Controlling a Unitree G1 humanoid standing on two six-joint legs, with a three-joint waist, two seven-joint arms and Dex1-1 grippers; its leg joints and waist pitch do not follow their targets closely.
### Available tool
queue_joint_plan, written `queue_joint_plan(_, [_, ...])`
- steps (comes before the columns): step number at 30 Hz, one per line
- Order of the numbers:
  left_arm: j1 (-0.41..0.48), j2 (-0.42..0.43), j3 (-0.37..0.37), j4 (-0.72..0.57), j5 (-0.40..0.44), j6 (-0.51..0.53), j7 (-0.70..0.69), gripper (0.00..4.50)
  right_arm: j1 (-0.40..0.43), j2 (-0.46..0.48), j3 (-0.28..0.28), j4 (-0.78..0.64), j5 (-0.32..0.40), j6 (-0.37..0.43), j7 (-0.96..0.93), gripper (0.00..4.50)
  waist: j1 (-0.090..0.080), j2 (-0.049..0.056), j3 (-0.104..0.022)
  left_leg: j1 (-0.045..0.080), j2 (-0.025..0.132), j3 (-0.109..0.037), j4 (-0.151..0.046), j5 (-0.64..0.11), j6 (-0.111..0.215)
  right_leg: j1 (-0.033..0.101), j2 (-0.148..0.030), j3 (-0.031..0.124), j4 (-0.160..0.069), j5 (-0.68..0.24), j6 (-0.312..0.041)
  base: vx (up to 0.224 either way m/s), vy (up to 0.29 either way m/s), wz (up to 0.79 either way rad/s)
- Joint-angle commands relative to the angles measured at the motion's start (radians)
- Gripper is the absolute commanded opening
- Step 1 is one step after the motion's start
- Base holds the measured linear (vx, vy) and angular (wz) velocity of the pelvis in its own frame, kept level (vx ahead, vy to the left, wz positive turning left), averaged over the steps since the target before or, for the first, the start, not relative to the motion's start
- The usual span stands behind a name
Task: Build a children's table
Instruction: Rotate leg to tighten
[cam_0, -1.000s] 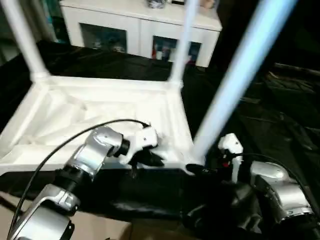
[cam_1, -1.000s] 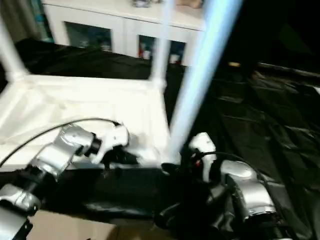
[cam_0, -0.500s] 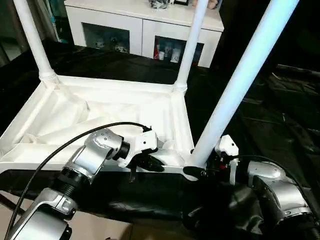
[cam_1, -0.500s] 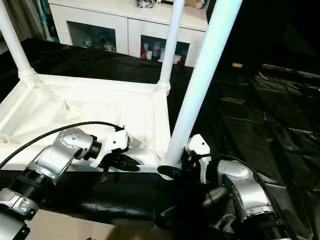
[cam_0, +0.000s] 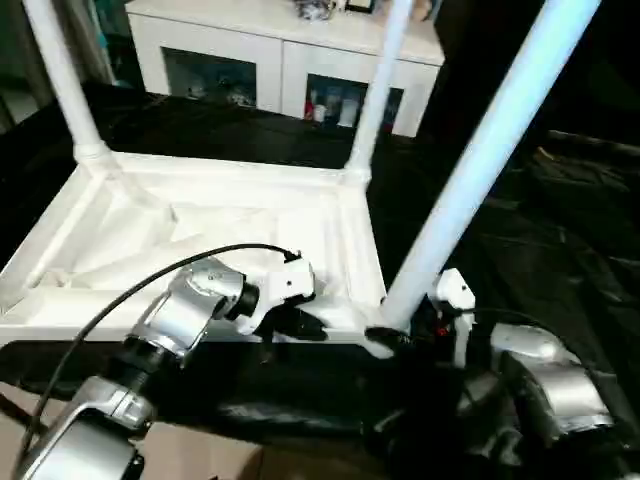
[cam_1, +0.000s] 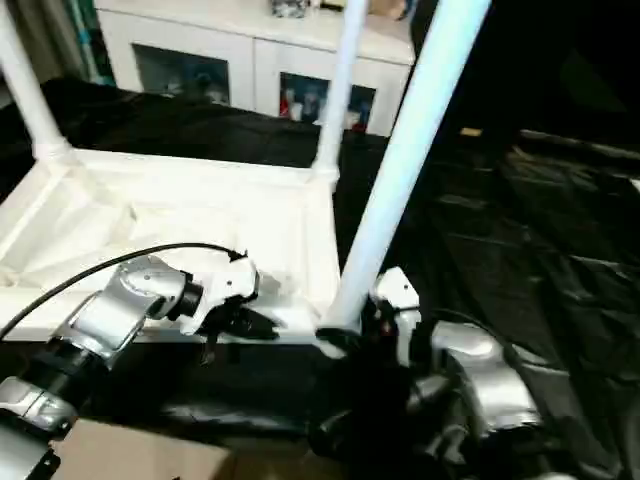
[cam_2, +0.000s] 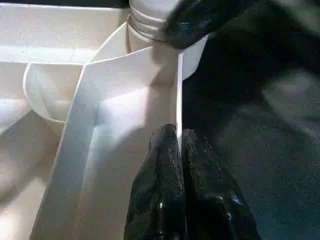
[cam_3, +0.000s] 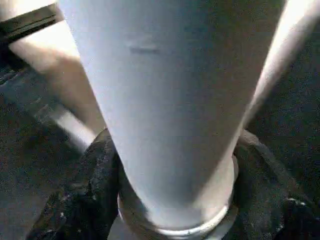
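the left gripper (cam_2: 178, 150) has its fingers pinching the thin near rim of the upside-down table top (cam_0: 200, 225). just beside it, the right gripper (cam_3: 170, 200) has its fingers wrapped around the base of a leg (cam_0: 480, 160) at the near corner socket. beyond them two more legs (cam_0: 375, 85) stand upright, then a white cabinet (cam_0: 285, 60).

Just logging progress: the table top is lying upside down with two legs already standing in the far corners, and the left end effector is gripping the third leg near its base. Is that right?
Not quite: the right end effector grips the third leg near its base, as the right wrist view shows. The left end effector pinches the table top's near rim. The two far legs do stand in their corners.
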Motion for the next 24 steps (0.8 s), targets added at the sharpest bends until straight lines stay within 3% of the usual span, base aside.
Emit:
queue_joint_plan(1, [-0.024,-0.073,0.015,0.071,-0.013,0.017,0.111,0.0,-0.018,0.037,-0.029,0.083,-0.007,0.032,-0.142,2.7,-0.004,0.004,-0.039,0.0,-0.015,0.008,-0.074,-0.31,-0.003,0.032,-0.039,0.024,-0.092,-0.51,-0.092,0.0,0.0,0.0])
queue_joint_plan(7, [-0.123,-0.193,0.076,0.235,-0.028,0.029,0.305,0.0,-0.123,0.151,-0.07,0.199,-0.016,-0.003,-0.345,2.7,-0.007,0.005,-0.044,-0.002,-0.019,0.008,-0.073,-0.302,0.004,0.03,-0.035,0.023,-0.094,-0.47,-0.088,0.0,0.0,0.0])
queue_joint_plan(8, [-0.14,-0.21,0.084,0.266,-0.023,0.019,0.325,0.0,-0.146,0.168,-0.063,0.223,-0.033,-0.019,-0.357,2.7,-0.006,0.01,-0.046,-0.004,-0.019,0.008,-0.073,-0.284,0.004,0.033,-0.034,0.024,-0.091,-0.435,-0.095,0.0,0.0,0.0])
queue_joint_plan(11, [-0.154,-0.222,0.081,0.297,-0.016,0.002,0.313,0.0,-0.159,0.185,-0.041,0.224,-0.048,-0.036,-0.311,2.7,-0.001,0.008,-0.048,-0.01,-0.018,0.011,-0.072,-0.241,0.021,0.041,-0.032,0.027,-0.08,-0.338,-0.122,0.0,0.0,0.0])
queue_joint_plan(13, [-0.152,-0.217,0.066,0.296,-0.009,-0.004,0.285,0.0,-0.149,0.183,-0.03,0.198,-0.041,-0.042,-0.259,2.7,0.001,0.009,-0.05,-0.01,-0.016,0.013,-0.071,-0.205,0.03,0.045,-0.032,0.028,-0.072,-0.266,-0.144,0.0,0.0,0.0])
queue_joint_plan(14, [-0.151,-0.215,0.065,0.296,-0.008,-0.005,0.281,0.0,-0.147,0.181,-0.029,0.194,-0.039,-0.041,-0.252,3.25,0.001,0.009,-0.05,-0.011,-0.016,0.014,-0.07,-0.19,0.036,0.047,-0.031,0.028,-0.068,-0.233,-0.158,0.0,0.0,0.0])
queue_joint_plan(16, [-0.136,-0.2,0.045,0.28,-0.003,-0.008,0.237,0.0,-0.12,0.162,-0.015,0.148,-0.021,-0.03,-0.18,3.39,0.004,0.007,-0.049,-0.01,-0.016,0.015,-0.07,-0.189,0.048,0.051,-0.03,0.027,-0.069,-0.225,-0.166,0.0,0.0,0.0])
queue_joint_plan(18, [-0.112,-0.17,0.014,0.255,0.005,-0.029,0.153,0.0,-0.075,0.11,0.032,0.079,-0.018,-0.026,-0.064,3.45,0.007,0.006,-0.048,-0.012,-0.015,0.014,-0.071,-0.189,0.061,0.055,-0.031,0.026,-0.07,-0.224,-0.167,0.0,0.0,0.0])
queue_joint_plan(19, [-0.111,-0.169,0.012,0.255,0.006,-0.031,0.149,0.0,-0.072,0.107,0.034,0.076,-0.018,-0.027,-0.058,3.75,0.007,0.007,-0.047,-0.01,-0.014,0.015,-0.072,-0.196,0.066,0.052,-0.032,0.028,-0.071,-0.231,-0.167,0.0,0.0,0.0])
queue_joint_plan(24, [-0.06,-0.107,-0.023,0.176,0.001,-0.074,0.018,0.0,0.02,0.0,0.089,-0.08,0.015,-0.002,0.123,3.84,0.008,0.006,-0.041,-0.008,-0.008,0.013,-0.078,-0.254,0.063,0.048,-0.036,0.028,-0.081,-0.326,-0.149,0.0,0.0,0.0])
